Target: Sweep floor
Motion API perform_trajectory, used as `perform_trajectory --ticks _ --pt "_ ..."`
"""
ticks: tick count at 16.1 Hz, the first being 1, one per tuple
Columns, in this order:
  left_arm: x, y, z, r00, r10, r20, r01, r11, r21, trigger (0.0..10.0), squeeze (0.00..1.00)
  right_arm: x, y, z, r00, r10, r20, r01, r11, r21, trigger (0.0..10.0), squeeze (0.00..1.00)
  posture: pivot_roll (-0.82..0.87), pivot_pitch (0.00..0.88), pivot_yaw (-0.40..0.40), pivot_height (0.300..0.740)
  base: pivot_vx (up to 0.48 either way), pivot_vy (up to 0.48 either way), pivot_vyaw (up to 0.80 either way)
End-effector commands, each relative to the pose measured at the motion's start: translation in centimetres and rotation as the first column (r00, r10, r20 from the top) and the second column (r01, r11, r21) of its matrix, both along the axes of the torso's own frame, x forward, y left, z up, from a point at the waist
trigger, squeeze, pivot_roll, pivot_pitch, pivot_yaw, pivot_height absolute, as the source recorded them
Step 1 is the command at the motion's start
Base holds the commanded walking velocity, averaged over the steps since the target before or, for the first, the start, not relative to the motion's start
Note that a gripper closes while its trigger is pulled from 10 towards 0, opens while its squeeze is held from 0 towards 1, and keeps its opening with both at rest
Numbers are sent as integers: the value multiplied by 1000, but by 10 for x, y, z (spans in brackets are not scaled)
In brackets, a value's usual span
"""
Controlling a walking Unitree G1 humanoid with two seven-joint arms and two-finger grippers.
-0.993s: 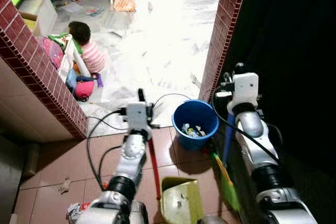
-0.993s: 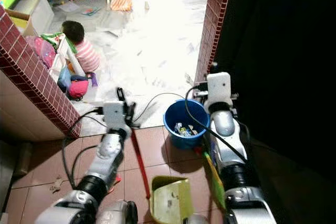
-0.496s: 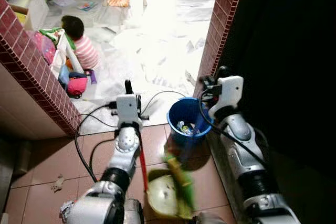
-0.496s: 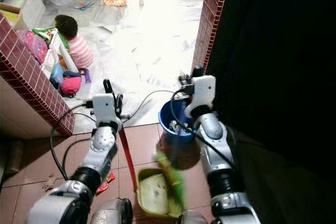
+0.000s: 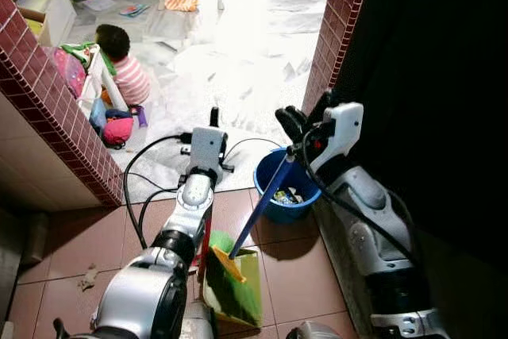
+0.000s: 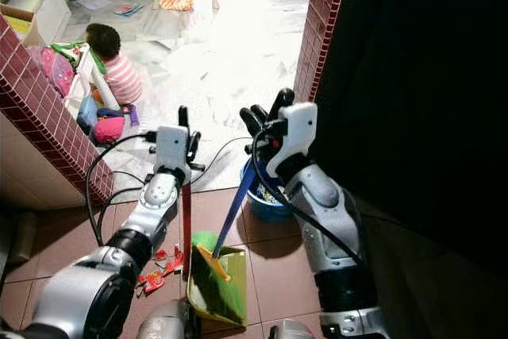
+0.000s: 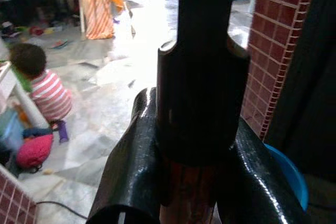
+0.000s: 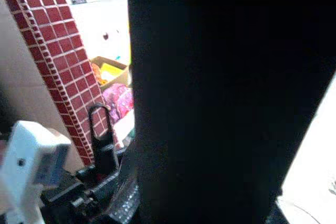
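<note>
Fingers of the right gripper (image 5: pixel 295 126) wrapped round the top of the blue broom handle (image 5: pixel 259 204), just right of centre frame, with the handle slanting down and left to the green broom head (image 5: pixel 232 282) lying in the mouth of the green dustpan (image 6: pixel 235 261) at the bottom centre. Left gripper (image 6: pixel 187 134) clamped on the upright red dustpan handle (image 6: pixel 186 220), left of centre, the black fingers (image 7: pixel 132 177) closing tight around the shaft in the left wrist view. Step in hand, by the look of it: working swept litter into the pan. To do it well: pan held steady and flat to the brown tiles, lip pressed down, broom drawn in short strokes toward the pan rather than flicked, bristles kept clear of the black cables (image 5: pixel 139 188) trailing across the floor. Red scraps (image 6: pixel 155 275) lying on the tiles just left of the pan, not yet gathered, so probably more strokes needed from that side. Above the pan, beside the brick pillar (image 5: pixel 333 29), blue bucket (image 5: pixel 274 196) holding a small heap of mixed litter, partly hidden behind the right gripper. Inside the dustpan, contents masked by the broom head. Further out, upper left, small child (image 5: pixel 127 69) seated on the pale floor among toys, well apart from the work.
</note>
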State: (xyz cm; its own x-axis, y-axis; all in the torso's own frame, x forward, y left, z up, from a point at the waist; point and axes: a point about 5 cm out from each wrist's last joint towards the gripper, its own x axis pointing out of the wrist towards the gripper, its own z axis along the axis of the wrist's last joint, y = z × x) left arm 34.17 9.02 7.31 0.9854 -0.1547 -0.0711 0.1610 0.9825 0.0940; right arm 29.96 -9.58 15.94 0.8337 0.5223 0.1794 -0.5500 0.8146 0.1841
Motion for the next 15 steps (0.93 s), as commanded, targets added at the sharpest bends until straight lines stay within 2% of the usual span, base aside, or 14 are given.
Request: perform_trajectory --ticks 1,3,4,5,7,8,10,12,15 --pt "-1 -5 -6 998 -30 -55 30 1000 -2 10000 0 2 2 18 998 21 65 -21 1000 -1 10000 0 -130 61 35 740 0 0 0" --pt "2 -2 -1 1000 -6 -22 6 999 38 10000 0 7 -6 33 982 -29 189 55 990 -130 10000 0 -134 62 41 740 0 0 0" --pt "3 -2 3 1000 -8 8 7 999 50 10000 0 8 -8 35 977 -52 205 85 984 -154 10000 0 -135 64 43 740 0 0 0" --pt "4 -3 8 999 8 32 -8 1000 24 10000 0 11 -15 32 975 -102 199 136 977 -166 10000 0 -133 65 42 740 0 0 0" --pt "3 -7 19 992 -15 127 10 999 38 10000 0 10 -25 24 962 -187 197 221 961 -166 10000 0 -117 69 38 740 0 0 0" --pt "1 -9 25 987 -15 162 14 1000 6 10000 0 8 -28 17 954 -244 175 273 948 -165 10000 0 -105 66 37 740 0 0 0" --pt "-3 -6 29 982 14 191 -10 1000 -23 10000 0 4 -26 3 948 -276 160 303 935 -183 10000 0 -91 61 45 740 0 0 0" --pt "-6 -2 28 979 12 203 -7 1000 -21 10000 0 4 -20 -9 950 -284 128 304 936 -177 10000 0 -80 52 51 740 0 0 613" --pt "-7 3 26 981 15 191 -16 1000 2 10000 0 15 -4 -7 951 -282 124 299 943 -145 10000 0 -69 38 54 740 0 0 760"
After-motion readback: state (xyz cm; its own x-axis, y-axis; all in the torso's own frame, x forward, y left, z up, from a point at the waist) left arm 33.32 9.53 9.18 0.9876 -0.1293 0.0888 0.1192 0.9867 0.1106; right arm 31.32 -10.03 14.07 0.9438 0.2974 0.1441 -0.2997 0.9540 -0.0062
